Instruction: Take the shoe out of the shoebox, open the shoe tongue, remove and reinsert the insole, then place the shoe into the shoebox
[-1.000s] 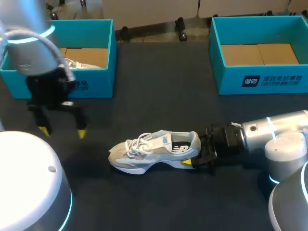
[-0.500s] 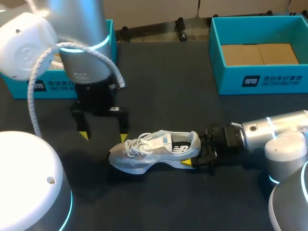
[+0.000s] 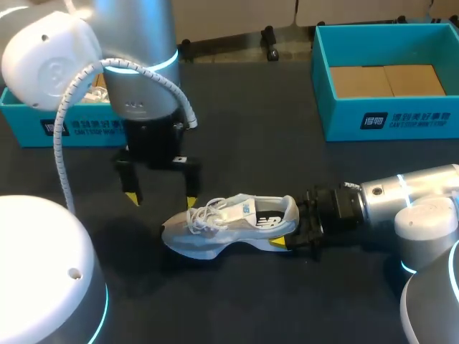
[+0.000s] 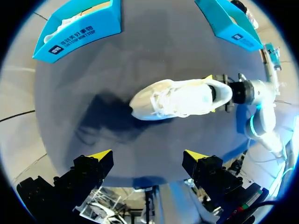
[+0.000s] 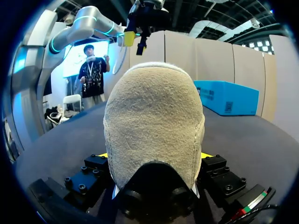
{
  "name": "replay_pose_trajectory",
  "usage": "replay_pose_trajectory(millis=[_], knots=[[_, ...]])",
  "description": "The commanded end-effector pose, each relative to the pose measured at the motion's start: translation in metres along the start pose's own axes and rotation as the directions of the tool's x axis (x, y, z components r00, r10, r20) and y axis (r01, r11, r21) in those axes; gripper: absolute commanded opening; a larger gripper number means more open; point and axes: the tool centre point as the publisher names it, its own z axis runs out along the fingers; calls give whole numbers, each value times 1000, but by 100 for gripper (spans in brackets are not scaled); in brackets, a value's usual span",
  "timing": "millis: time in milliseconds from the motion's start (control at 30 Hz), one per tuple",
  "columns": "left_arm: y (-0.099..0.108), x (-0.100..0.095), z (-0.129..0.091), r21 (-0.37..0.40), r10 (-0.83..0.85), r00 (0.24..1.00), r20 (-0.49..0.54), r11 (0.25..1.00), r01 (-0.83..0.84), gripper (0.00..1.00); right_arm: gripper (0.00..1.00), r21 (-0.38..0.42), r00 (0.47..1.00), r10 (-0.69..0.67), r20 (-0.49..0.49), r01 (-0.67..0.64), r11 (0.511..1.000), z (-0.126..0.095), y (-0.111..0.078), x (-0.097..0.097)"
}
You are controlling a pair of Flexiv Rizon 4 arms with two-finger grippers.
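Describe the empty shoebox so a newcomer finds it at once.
Start at the dark table, far edge, on the robot's right side. The teal shoebox there shows a bare cardboard floor; its twin on the far left holds a white shoe.

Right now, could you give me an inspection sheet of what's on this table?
surface: dark table.
job's things: white shoe on its sole mid-table; left shoebox holds something white; right shoebox shows only its cardboard floor.
clutter: nothing seen.
grippers: left gripper open, above the shoe's toe end; right gripper shut on the shoe's heel.
cables: white coiled cable hanging from the left arm.
surroundings: nothing seen reaching over the table.
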Motion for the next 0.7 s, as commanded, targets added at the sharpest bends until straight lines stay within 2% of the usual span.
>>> replay_pose_trajectory(millis=[33,67,133,367,433,700], knots=[[-18,38,10,-53,-14,1000,22,998,16,100,0,3,1000,0,1,0,1000,2,0,1],[-22,47,13,-22,-34,999,32,999,34,100,0,3,1000,0,1,0,1000,2,0,1],[-27,63,16,-59,-33,998,47,998,36,100,0,3,1000,0,1,0,1000,2,0,1],[-41,104,28,-29,-100,991,91,994,103,100,0,3,1000,0,1,0,1000,2,0,1],[-46,114,33,-56,-102,988,120,992,109,100,0,3,1000,0,1,0,1000,2,0,1],[-66,139,52,-34,-180,968,174,982,188,100,0,3,1000,0,1,0,1000,2,0,1]])
